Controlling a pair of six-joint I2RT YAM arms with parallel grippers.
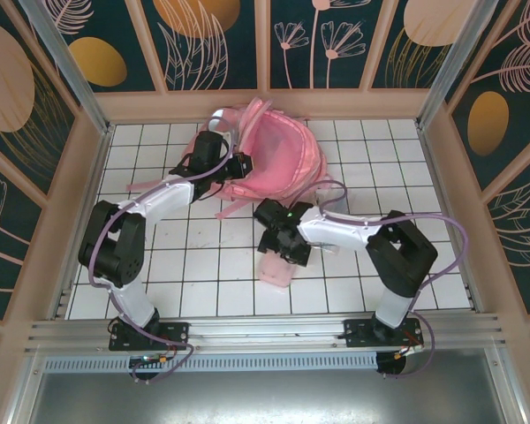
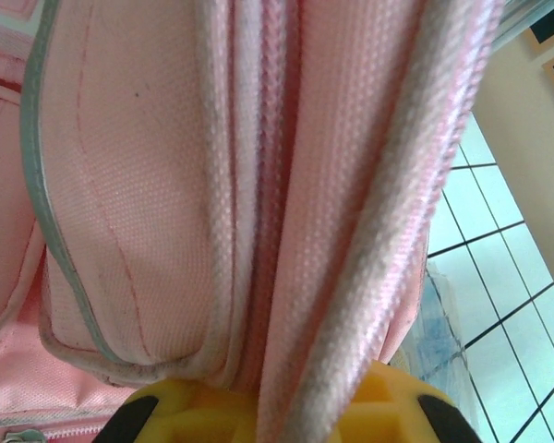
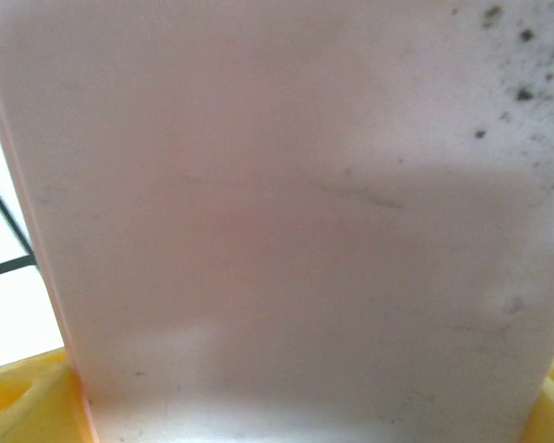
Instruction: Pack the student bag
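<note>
Pink fabric of the student bag (image 2: 148,185) sits pinched in my left gripper (image 1: 239,166) at twelve o'clock on the counter (image 1: 203,284); my right gripper (image 1: 287,250) straddles a pale case (image 1: 276,274), jaws wide, and I cannot tell whether it grips.

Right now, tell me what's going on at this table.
The left gripper is clamped on an edge of the pink student bag, which lies at the far side of the table. The right gripper is poised over a flat pink case nearer the arms, jaws straddling it. Whether they grip it is unclear.
</note>
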